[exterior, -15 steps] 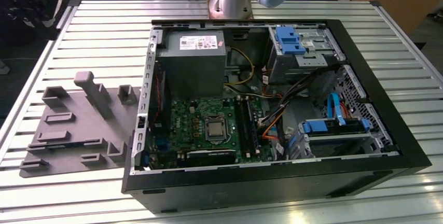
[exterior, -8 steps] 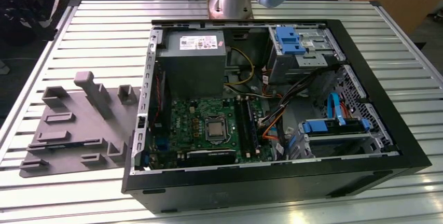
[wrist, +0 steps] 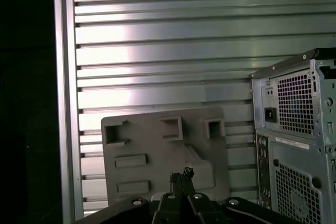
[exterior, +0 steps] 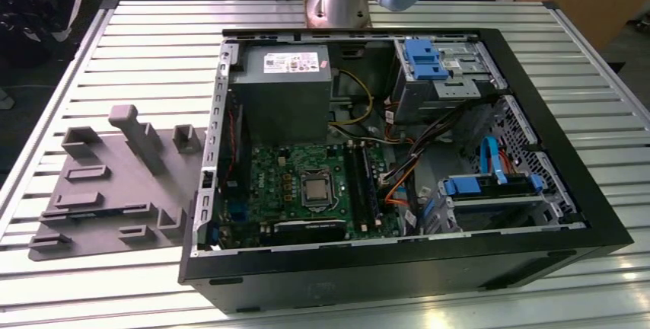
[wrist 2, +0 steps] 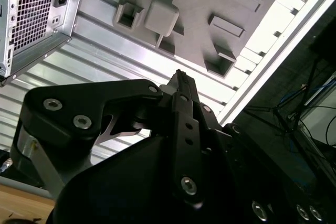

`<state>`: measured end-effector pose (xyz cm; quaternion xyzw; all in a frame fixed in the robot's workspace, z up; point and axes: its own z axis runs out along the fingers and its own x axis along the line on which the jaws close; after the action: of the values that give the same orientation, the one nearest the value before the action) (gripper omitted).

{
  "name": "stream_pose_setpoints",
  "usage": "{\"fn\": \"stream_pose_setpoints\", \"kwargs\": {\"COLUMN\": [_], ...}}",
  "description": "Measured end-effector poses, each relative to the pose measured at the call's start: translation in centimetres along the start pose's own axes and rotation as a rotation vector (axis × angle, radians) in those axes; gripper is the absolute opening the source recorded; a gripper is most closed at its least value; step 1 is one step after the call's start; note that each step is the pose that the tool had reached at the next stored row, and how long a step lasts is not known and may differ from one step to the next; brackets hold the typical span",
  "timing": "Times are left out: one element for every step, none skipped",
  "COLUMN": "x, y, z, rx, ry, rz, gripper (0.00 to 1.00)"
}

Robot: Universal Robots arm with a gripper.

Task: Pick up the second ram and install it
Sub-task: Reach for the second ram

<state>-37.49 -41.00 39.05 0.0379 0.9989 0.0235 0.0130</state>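
Claw fingers lie pressed together in both wrist views, with no gap showing between them. I can make out nothing clamped there, though a small dark nub sits at the very tips in the first wrist view. The claw hangs well clear of the slatted metal surface.

Just past the tips lies the grey tray with its raised blocks and shallow pockets. A thin dark stick is visible across two of them. Off to one side of the claw stands the computer case, its vented rear panel turned toward the claw.

Farthest away, inside the open case, is the green board with its long dark slots running beside the processor socket. I take the second ram to be the stick on the tray. One of those dark strips may be a seated stick, or they may all be bare slots.

My judgement is that the claw is parked between steps, with nothing in hand. A pick-up would first need the claw to be brought over the stick. The fingers would then have to part and close squarely on its thin flat sides, because a skewed grip would make it hard to line the stick up with a narrow slot.
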Motion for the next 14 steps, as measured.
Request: {"fn": "stream_pose_setpoints", "kwargs": {"x": [0.07,0.13,0.19,0.24,0.30,0.35,0.41,0.47,0.52,0.57,0.62,0.68,0.73,0.78], "y": [-0.01,-0.03,-0.05,-0.06,-0.08,-0.10,-0.11,-0.13,-0.14,-0.15,-0.16,-0.17,-0.20,-0.22], "z": [0.00,0.01,0.02,0.02,0.03,0.04,0.04,0.04,0.05,0.05,0.07,0.07,0.09,0.10], "rx": [0.0000,0.0000,0.0000,0.0000,0.0000,-0.0001,-0.0001,0.0000,-0.0001,-0.0001,-0.0001,0.0000,0.0000,-0.0001], "ry": [0.0001,0.0000,0.0000,0.0000,0.0000,0.0000,-0.0001,0.0000,0.0000,0.0000,0.0000,0.0000,0.0000,0.0000], "rz": [0.000,0.000,0.000,0.000,0.000,0.000,0.000,0.000,0.000,0.000,0.000,0.000,0.000,0.000], "gripper": [0.11,0.11,0.11,0.11,0.11,0.11,0.11,0.11,0.11,0.11,0.11,0.11,0.11,0.11]}}
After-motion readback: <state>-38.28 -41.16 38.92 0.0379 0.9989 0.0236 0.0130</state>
